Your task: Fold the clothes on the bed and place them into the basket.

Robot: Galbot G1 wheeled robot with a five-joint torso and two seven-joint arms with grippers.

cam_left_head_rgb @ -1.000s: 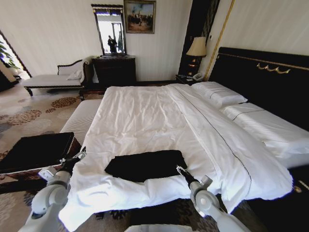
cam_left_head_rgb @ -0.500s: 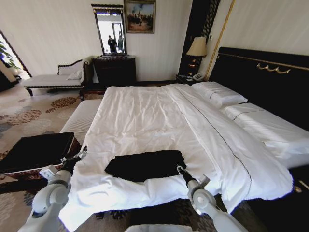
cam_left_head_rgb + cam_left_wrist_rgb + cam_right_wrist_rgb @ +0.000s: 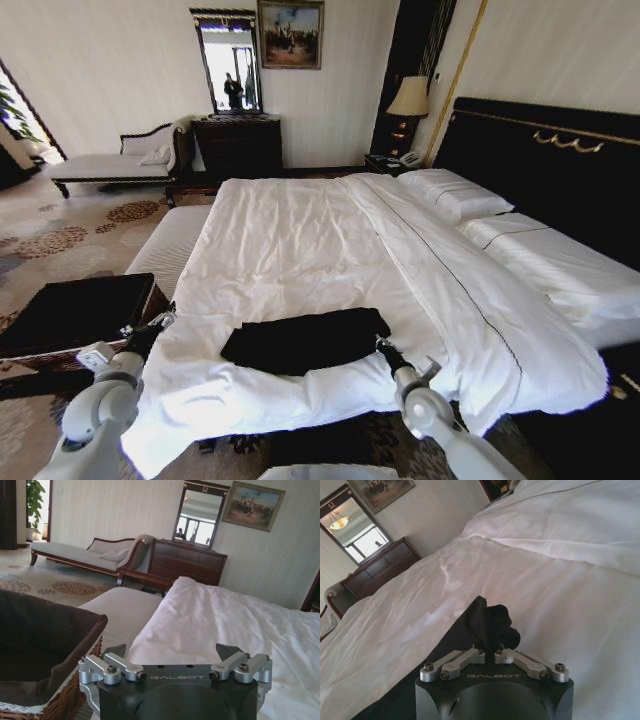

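The black clothes [image 3: 300, 342] lie folded in a flat strip on the white bed [image 3: 300, 230], near its front edge. My right gripper [image 3: 382, 346] is at the strip's right end. In the right wrist view this gripper [image 3: 488, 651] is shut on a bunched corner of the clothes [image 3: 487, 622]. My left gripper [image 3: 160, 322] hovers off the bed's left edge, between the bed and the brown wicker basket [image 3: 75, 312]. It stands open [image 3: 172, 652] with nothing between its fingers, the basket [image 3: 45, 645] right beside it.
A long pale bench [image 3: 172, 245] runs along the bed's left side, behind the basket. A chaise lounge [image 3: 110, 165], a dark dresser [image 3: 237, 145] with a mirror and a bedside lamp [image 3: 408, 100] stand at the far wall. Patterned carpet [image 3: 50, 235] lies open to the left.
My right gripper has shifted slightly right and up the bed, and the clothes have slid a little with it. The left arm has drifted slightly left.
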